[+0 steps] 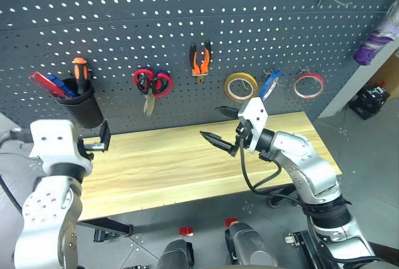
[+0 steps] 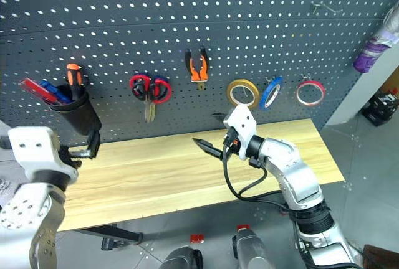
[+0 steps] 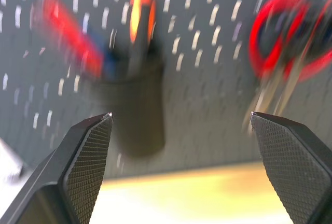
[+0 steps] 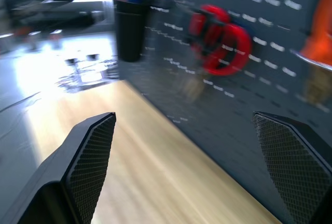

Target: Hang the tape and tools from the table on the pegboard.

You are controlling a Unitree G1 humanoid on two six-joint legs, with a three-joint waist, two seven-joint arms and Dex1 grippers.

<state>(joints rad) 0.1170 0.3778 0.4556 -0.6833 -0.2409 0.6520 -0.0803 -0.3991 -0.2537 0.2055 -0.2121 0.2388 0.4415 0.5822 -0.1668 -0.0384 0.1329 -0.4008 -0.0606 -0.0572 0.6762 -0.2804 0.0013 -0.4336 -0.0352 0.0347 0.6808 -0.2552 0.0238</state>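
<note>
Left gripper point(image 3: 181, 115): nearest of all, low at the pegboard's left end, facing the cup; its fingers stood wide apart with nothing between them.
Pegboard point(image 1: 187, 7): dark perforated panel, upright, carrying every item in sight.
Table point(image 1: 174, 169): light wood top butted against the pegboard's foot; none of the task's things lay on it.
Right gripper point(image 1: 219, 126): over the table, just in front of the pegboard's lower middle; jaws spread fully, holding nothing.
Black cup point(image 1: 81, 104): fixed low on the pegboard's left part, holding an orange-handled screwdriver point(image 1: 79, 70) and red and blue sticks; whether the slim red screwdriver was among them could not be told.
Blue tape point(image 1: 269, 85): hung on a hook on the pegboard's right part, edge turned outward.
Yellow roll point(image 1: 240, 86) and red roll point(image 1: 308, 85): on the pegboard either side of the blue one.
Red scissors point(image 1: 151, 83): on a hook in the pegboard's left-middle; dark loops showed inside the handles, possibly the small black pair.
Pliers point(image 1: 199, 60): hung handles-up at the pegboard's centre.
Handling, as judged: the tape looked light and stiff, best pinched across its rim; the pliers heavier and rigid, best taken by the rubbery handles near the pivot.
Progress, as judged: hanging seemed done or nearly so.
</note>
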